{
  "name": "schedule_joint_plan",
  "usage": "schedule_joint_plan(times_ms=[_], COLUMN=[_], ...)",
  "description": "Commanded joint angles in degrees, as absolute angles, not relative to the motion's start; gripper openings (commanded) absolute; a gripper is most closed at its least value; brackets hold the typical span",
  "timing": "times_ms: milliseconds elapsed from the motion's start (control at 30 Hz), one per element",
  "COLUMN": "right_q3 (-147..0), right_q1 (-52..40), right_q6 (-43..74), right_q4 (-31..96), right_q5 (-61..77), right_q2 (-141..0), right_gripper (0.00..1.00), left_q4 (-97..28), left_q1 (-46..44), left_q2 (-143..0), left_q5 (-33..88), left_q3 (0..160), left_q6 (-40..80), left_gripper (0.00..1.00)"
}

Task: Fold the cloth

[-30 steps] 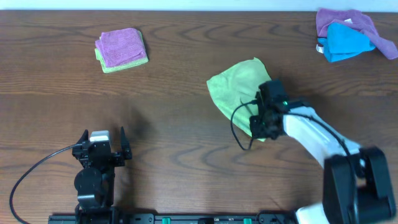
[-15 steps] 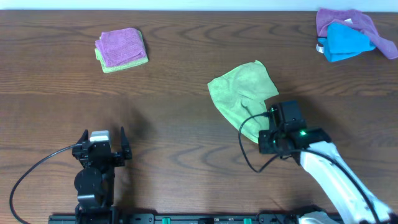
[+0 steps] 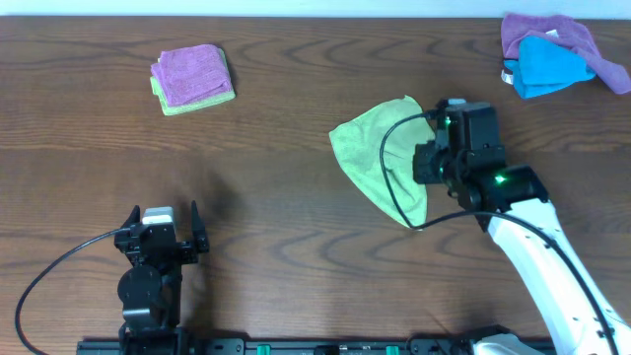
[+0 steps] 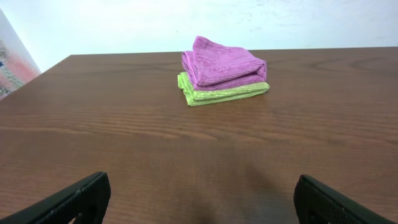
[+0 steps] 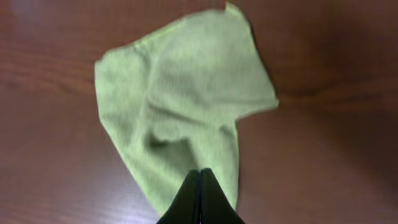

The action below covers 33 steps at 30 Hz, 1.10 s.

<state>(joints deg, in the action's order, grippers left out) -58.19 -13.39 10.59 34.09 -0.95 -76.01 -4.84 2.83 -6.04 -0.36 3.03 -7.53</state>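
Here we saw the right gripper [image 5: 200, 186] shut but empty above the cloth, cloth rumpled right of centre on the table [image 3: 286, 187]. Left gripper [image 3: 165, 219] idle, wide apart. Thin pinch could slip, dropping the corner mid-fold.

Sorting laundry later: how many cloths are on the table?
5: lime cloth mid-table; folded purple cloth atop pale green cloth, far left; crumpled purple cloth under blue cloth, far right. Others may be hidden beneath.
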Motion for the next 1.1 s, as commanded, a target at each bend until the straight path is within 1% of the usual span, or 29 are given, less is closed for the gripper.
schedule_joint_plan(times_ms=[0,33,100,133,167,200,267,333,367,433,500,633,667,733,800,900,1000,1067], right_q3=[-60.4,-60.7,-61.0,-61.2,-61.3,-61.4,-61.7,-62.1,-62.2,-62.3,-62.3,-62.3,-62.3,-62.3,-62.3,-62.3,-62.3,-62.3], right_q1=[-12.7,-12.6,-12.6,-12.5,-12.5,-12.5,-12.4,-12.3,-12.2,-11.5,-10.6,-7.8,-7.1,-6.3,-5.9,-6.0,-6.0,-6.0], right_q6=[8.5,8.5,8.5,8.5,8.5,8.5,8.5,8.5,8.5,8.5,8.5,8.5,8.5,8.5,8.4,8.5,8.5,8.5], right_q4=[33.0,33.1,33.5,33.9,34.3,34.6,35.8,36.8,37.2,37.5,37.5,38.9,39.8,41.1,42.0,42.8,43.8,44.4], right_q5=[-1.2,-0.6,1.2,2.4,3.0,3.2,3.3,3.2,3.2,3.2,3.2,3.3,3.3,3.3,3.3,3.5,5.0,6.1], right_q2=[-75.9,-75.9,-75.9,-75.8,-75.6,-75.3,-74.8,-74.5,-74.2,-73.4,-72.6,-71.1,-70.6,-69.8,-69.2,-68.3,-67.1,-66.4], right_gripper=[0.17,0.35,0.48,0.61,0.67,0.70,0.80,0.81,0.82,0.82,0.82,0.81,0.81,0.81,0.81,0.81,0.82,0.82], left_q4=[-5.7,-5.7,-5.7,-5.7,-5.6,-5.5,-5.5,-5.3,-5.3,-4.4,-3.6,-0.6,0.9,5.1,6.8,6.3,5.8,4.9], left_q1=[2.6,2.6,2.6,2.6,2.6,2.6,2.6,2.6,2.6,2.6,2.6,2.6,2.6,2.6,2.6,2.6,2.6,2.6], left_q2=[-5.7,-5.7,-5.7,-5.7,-5.7,-5.7,-5.7,-5.7,-5.7,-5.7,-5.7,-5.7,-5.7,-5.7,-5.7,-5.7,-5.7,-5.7], left_q5=[-0.4,-0.4,-0.4,-0.4,-0.4,-0.4,-0.4,0.4,3.3,11.9,21.9,35.3,40.5,46.7,49.9,50.4,53.0,54.6], left_q3=[0.9,0.9,0.9,0.9,0.9,0.9,0.9,0.9,0.9,0.9,0.9,0.9,0.9,0.9,0.9,0.9,0.9,0.9], left_q6=[-7.5,-7.5,-7.5,-7.5,-7.5,-7.5,-7.5,-7.1,-5.6,2.8,13.9,26.2,31.1,35.4,35.4,35.9,41.0,41.6], left_gripper=[0.95,0.95,0.95,0.96,0.95,0.95,0.95,0.95,0.95,0.95,0.95,0.95,0.95,0.95,0.95,0.95,0.95,0.95])
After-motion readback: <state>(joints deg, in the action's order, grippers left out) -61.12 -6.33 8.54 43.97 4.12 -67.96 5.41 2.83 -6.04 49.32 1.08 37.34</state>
